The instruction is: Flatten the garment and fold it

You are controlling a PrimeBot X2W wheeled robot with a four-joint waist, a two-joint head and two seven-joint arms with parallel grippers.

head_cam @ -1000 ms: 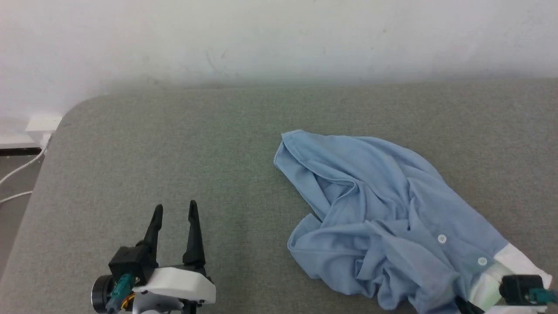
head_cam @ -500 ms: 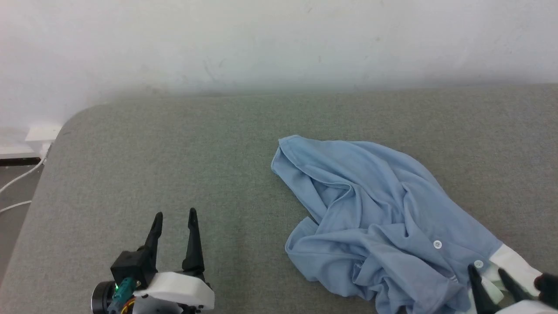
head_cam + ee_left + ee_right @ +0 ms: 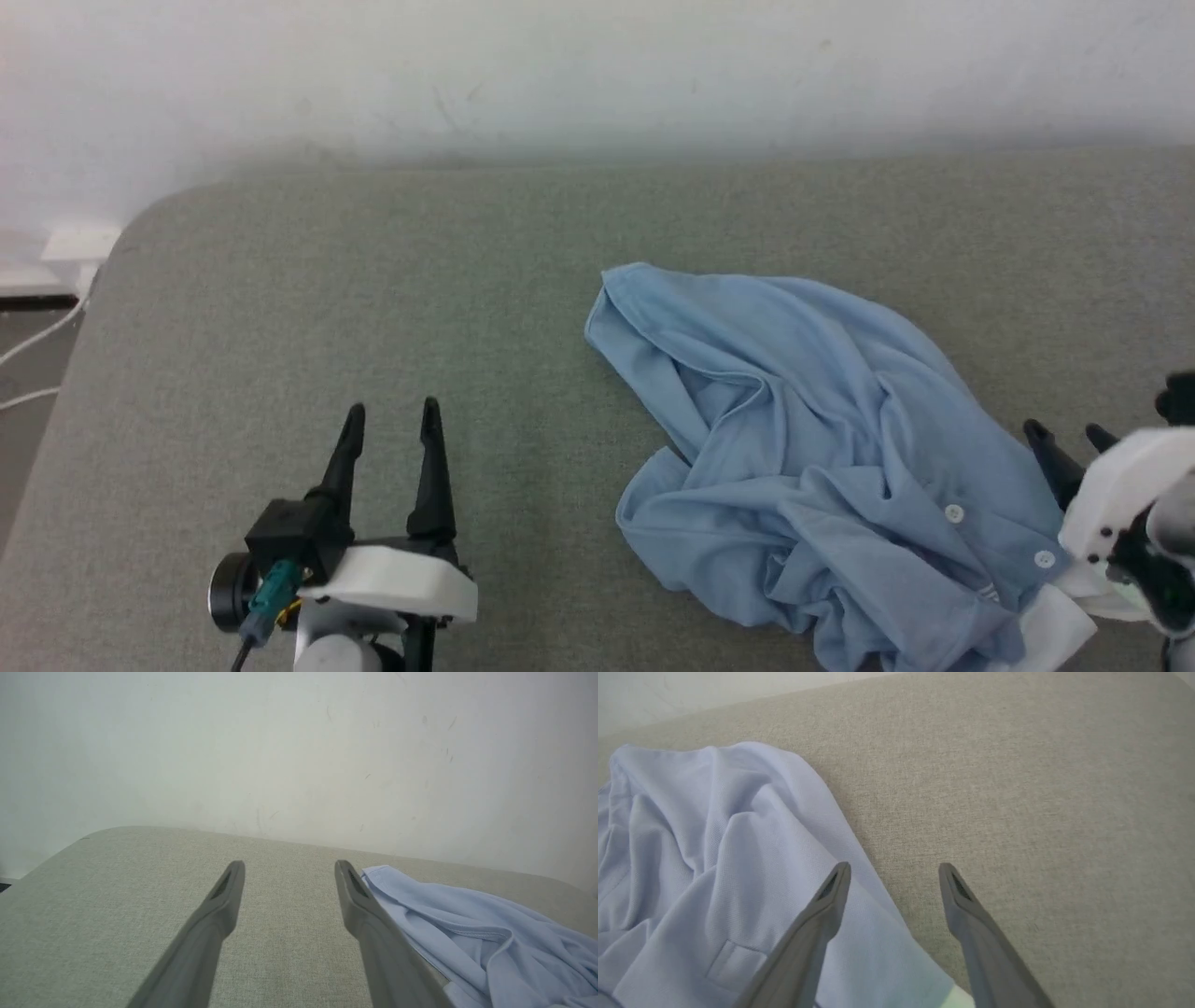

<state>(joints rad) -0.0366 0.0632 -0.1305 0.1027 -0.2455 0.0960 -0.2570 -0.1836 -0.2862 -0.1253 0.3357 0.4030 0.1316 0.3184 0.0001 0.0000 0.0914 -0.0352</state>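
A broad grey-green fabric-covered surface (image 3: 373,280) with a rounded corner takes up most of the room before me. Right behind it rises a plain white wall (image 3: 597,75), faintly scuffed and softly, evenly lit. Off its left corner a white box (image 3: 79,245) sits against the wall above a dark skirting strip (image 3: 37,301), and white cables (image 3: 28,399) trail over grey floor (image 3: 14,448).

No text, label, brand, number or sign can be read anywhere: not on the garment (image 3: 822,420), on the grey padded surface (image 3: 373,308) beneath it, or on the white wall (image 3: 560,75) at the far side.
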